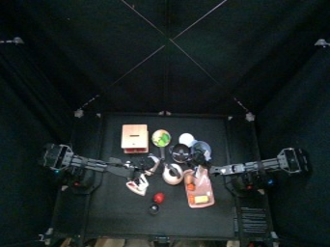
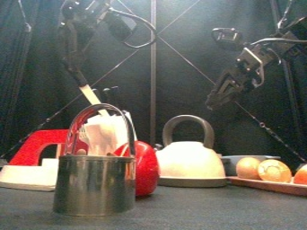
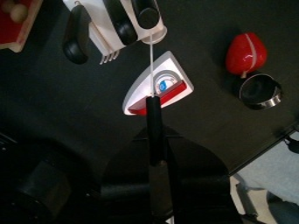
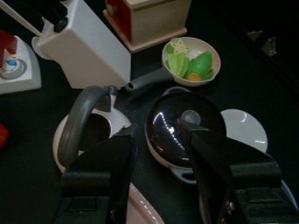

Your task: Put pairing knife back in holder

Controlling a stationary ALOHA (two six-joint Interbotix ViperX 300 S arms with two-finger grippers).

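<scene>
Mid-carry, with insertion not yet begun. Gripping the paring knife (image 3: pixel 155 70) by its black handle in the left gripper (image 3: pixel 152 153), jaws set narrow around it, blade pointing away from the wrist toward the white knife holder (image 3: pixel 117 17). Held in the air above a red-and-white wedge-shaped object (image 3: pixel 170 87), tip close to the holder but apparently not in any slot; in the front view, raised well above the metal cup (image 2: pixel 93 184). Judged next: bring the tip over a free slot beside the black handles already stowed, line the blade up with the slot's direction, then slide in straight without levering the holder over. Resting apart, the right gripper (image 4: pixel 163 166), spread wide and empty above the lidded pot.
</scene>
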